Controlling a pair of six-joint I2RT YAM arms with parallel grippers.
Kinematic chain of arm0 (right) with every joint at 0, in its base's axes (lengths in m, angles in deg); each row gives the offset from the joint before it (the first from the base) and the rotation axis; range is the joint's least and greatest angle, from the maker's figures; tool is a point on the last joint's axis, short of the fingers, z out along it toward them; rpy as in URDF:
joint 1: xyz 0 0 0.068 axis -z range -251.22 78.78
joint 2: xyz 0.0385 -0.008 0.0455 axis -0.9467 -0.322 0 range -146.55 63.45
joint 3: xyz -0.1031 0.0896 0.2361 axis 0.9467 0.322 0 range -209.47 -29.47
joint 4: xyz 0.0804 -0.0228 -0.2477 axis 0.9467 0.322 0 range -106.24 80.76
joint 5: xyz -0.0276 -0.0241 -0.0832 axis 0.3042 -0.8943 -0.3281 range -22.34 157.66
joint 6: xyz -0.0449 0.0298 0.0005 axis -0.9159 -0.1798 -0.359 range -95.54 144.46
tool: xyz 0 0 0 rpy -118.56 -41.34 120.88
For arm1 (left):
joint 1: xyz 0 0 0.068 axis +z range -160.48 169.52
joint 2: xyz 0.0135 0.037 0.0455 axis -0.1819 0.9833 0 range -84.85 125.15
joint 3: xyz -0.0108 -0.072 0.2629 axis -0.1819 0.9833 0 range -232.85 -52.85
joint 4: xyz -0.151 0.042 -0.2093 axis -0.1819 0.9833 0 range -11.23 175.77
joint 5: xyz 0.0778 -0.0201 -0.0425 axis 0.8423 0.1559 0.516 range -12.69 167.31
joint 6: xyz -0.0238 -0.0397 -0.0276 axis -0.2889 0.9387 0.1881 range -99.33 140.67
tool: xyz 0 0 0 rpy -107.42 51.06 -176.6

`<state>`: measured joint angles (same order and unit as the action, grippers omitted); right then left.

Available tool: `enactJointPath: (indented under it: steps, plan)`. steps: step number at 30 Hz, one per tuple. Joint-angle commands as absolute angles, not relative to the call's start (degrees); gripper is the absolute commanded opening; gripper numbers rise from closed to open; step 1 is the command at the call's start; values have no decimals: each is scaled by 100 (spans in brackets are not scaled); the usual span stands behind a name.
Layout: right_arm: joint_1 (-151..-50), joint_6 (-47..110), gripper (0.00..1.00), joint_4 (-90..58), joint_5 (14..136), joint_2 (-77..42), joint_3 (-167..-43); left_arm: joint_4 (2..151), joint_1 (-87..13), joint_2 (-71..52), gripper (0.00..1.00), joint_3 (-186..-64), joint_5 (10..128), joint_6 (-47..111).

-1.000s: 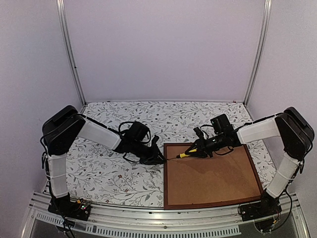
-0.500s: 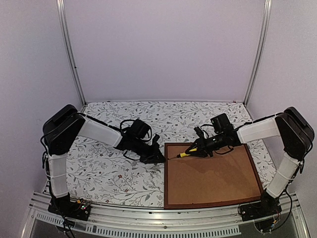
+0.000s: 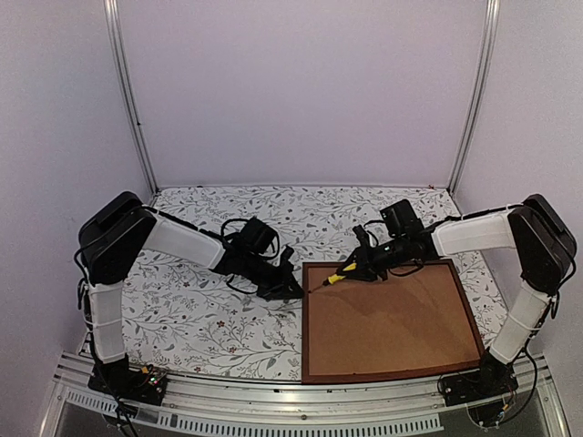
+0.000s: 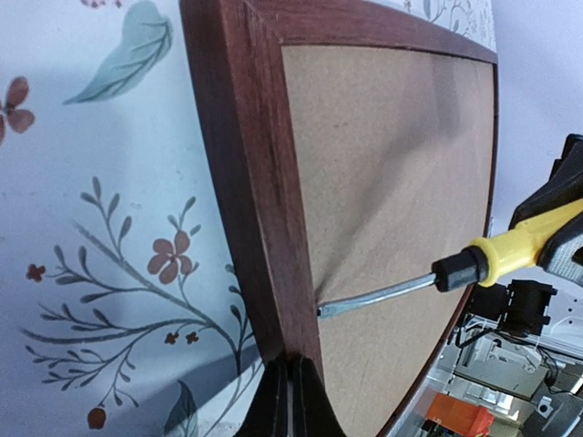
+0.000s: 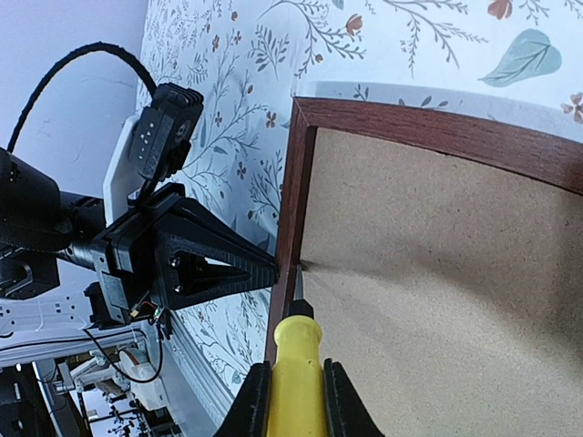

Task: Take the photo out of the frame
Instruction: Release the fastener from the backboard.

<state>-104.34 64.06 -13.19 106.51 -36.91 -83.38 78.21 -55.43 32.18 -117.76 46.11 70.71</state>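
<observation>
Since the frame (image 3: 303,332) lies back-up on the right of the floral table cover (image 3: 200,319), the photo cannot be seen; likely it sits beneath the backing board (image 3: 392,319).

Left gripper (image 3: 293,290): jaws fully closed, holding nothing, tips butted against the frame's left rail. Rail is smooth dark red-brown wood, thin and rigid.

Screwdriver (image 3: 333,280): yellow handle, steel blade with its tip at the board's left edge, which still lies flat there. Board is matte and fibrous, with some give.

Right gripper (image 3: 366,264): clamped tight on the handle.

Judgement: the print will be light, thin, slick, easily creased. Take it by its border, kept flat, once the board is out.
</observation>
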Motion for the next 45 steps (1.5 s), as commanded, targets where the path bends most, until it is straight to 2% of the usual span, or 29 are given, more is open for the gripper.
enactJointPath:
  steps: [1,9,20,45]
  plan:
    - [-11195,6405,0,-1189,10412,-4119,-8589,7625,-5873,3718,0,-11842,4653,6945]
    - [-11643,6453,0,-635,9883,-4192,-9076,7502,-5915,3733,0,-11844,4599,6989]
    - [-12521,6940,0,27,8500,-4188,-9550,7131,-5950,3534,0,-11503,4645,7349]
    - [-13927,7672,0,1617,7203,-5662,-11462,6630,-5935,3286,0,-10985,4410,7551]
